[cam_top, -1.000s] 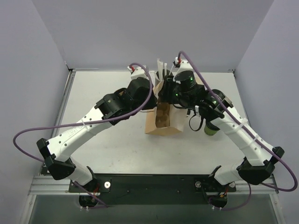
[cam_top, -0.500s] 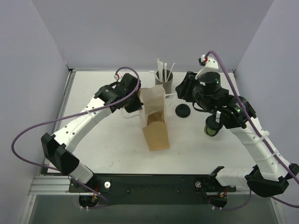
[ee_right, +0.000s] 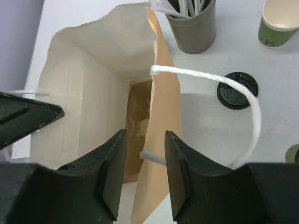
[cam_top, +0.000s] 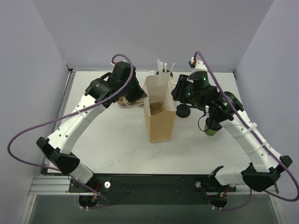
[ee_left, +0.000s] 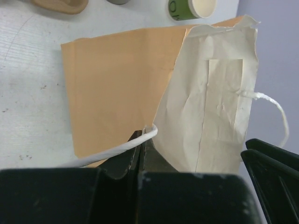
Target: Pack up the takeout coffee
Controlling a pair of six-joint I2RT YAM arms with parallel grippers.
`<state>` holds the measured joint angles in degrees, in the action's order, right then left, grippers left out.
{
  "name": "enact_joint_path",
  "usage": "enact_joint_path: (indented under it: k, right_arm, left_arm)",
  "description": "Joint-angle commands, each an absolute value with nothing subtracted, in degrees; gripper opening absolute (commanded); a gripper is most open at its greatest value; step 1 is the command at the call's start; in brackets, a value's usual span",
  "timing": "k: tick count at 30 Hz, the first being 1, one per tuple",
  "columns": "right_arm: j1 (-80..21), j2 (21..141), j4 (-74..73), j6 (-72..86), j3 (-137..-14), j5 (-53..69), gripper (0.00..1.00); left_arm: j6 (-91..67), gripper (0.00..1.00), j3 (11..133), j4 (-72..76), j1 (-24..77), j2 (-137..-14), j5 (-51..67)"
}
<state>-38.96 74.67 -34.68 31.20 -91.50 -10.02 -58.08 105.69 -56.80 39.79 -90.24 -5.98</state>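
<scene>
Takeout coffee stands apart from right fingers (straddling the bag wall).

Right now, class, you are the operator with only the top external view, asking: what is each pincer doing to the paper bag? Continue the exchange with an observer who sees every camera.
Observer: The left pincer is shut on the rim of the paper bag.
Operator: And the right one?
Observer: The right pincer stands open astride the opposite wall, one finger over the mouth, one outside.
Operator: Is anything hidden under that arm?
Observer: A lidless green cup stands near the grey straw holder.
</scene>
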Motion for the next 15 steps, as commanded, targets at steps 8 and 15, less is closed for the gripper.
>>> enact_joint_path:
  k: [8,15]
  right_arm:
    - [-37.27,74.00,-35.07,31.11,-92.55,-8.01,0.34]
    - [-37.35,75.67,-37.35,30.67,-95.70,-2.92,0.43]
  left_arm:
    - [-60.21,0.00,89.41,-53.88,38.32,-86.31,-1.50]
    - [-56.35,0.00,88.31,-51.94,40.16,-86.84,-2.54]
